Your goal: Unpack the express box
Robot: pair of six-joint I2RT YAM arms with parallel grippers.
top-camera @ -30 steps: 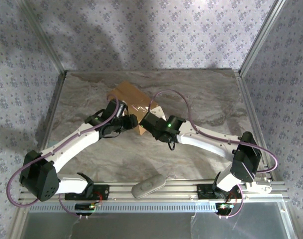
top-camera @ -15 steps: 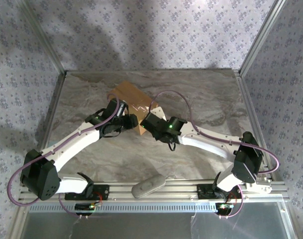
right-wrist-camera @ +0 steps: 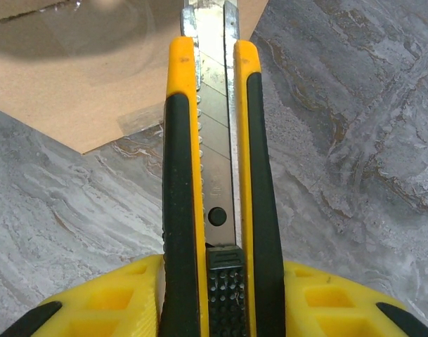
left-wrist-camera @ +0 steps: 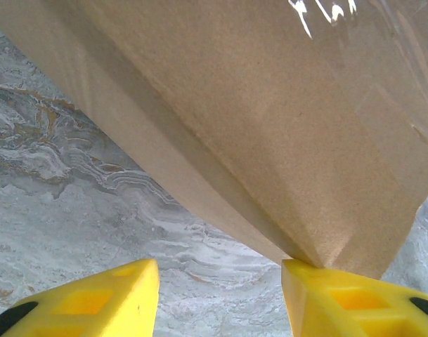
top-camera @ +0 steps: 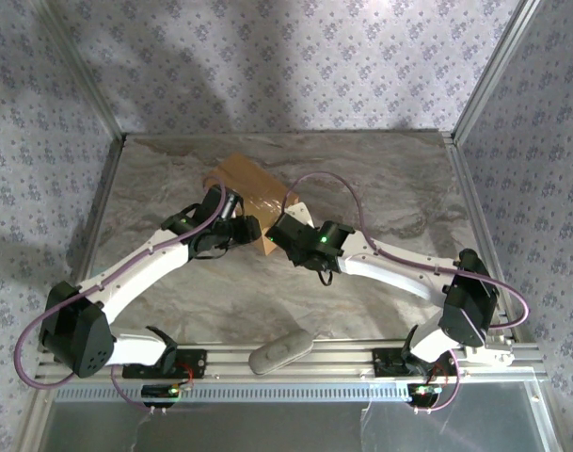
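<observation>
cardboard box likely stiff, light; grip by edges. left jaws part open, empty, at its corner; right jaws clamp knife.

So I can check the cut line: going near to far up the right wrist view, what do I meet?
right claw → utility knife → express box

Nothing to read out here, folks. The box is plain brown cardboard with no label or printing, just shiny clear tape across it. The yellow-and-black utility knife shows no brand or number I can make out on its handle or blade.
</observation>
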